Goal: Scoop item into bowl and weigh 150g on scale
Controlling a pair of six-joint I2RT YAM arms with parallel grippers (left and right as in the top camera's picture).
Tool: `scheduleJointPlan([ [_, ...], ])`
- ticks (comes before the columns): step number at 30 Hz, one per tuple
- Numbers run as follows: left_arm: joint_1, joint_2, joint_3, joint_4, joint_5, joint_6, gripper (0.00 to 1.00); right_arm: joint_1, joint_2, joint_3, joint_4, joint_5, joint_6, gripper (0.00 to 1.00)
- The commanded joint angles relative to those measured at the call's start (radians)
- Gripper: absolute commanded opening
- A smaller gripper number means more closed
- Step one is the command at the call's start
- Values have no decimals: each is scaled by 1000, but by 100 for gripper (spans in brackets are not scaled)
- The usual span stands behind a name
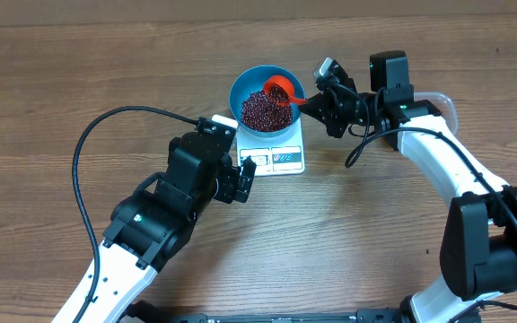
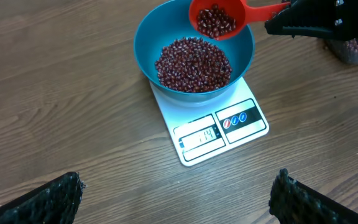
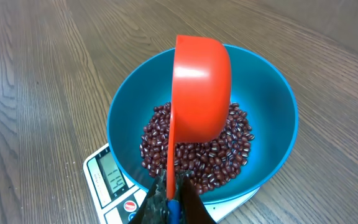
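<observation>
Clamping the red scoop (image 3: 201,87) by its handle, the right gripper (image 3: 169,198) holds its beans (image 2: 216,20) over the blue bowl (image 2: 143,53).

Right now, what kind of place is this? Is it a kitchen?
Probably a robot lab bench, not a kitchen: two cabled robot arms at a wooden table, the right claw holding an orange scoop over a blue bowl of beans on a scale.

You see only a brown wood-grain table (image 1: 52,81) behind everything, its grain running side to side in the overhead view, evenly lit, with a faint sheen.
</observation>
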Motion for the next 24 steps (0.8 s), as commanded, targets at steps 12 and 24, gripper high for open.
scheduleJointPlan([
  [12,-6,6,-2,3,-13,-2,99,2,3,-4,8,21,-164,4],
  [24,-6,6,-2,3,-13,-3,99,2,3,-4,9,104,-262,4],
])
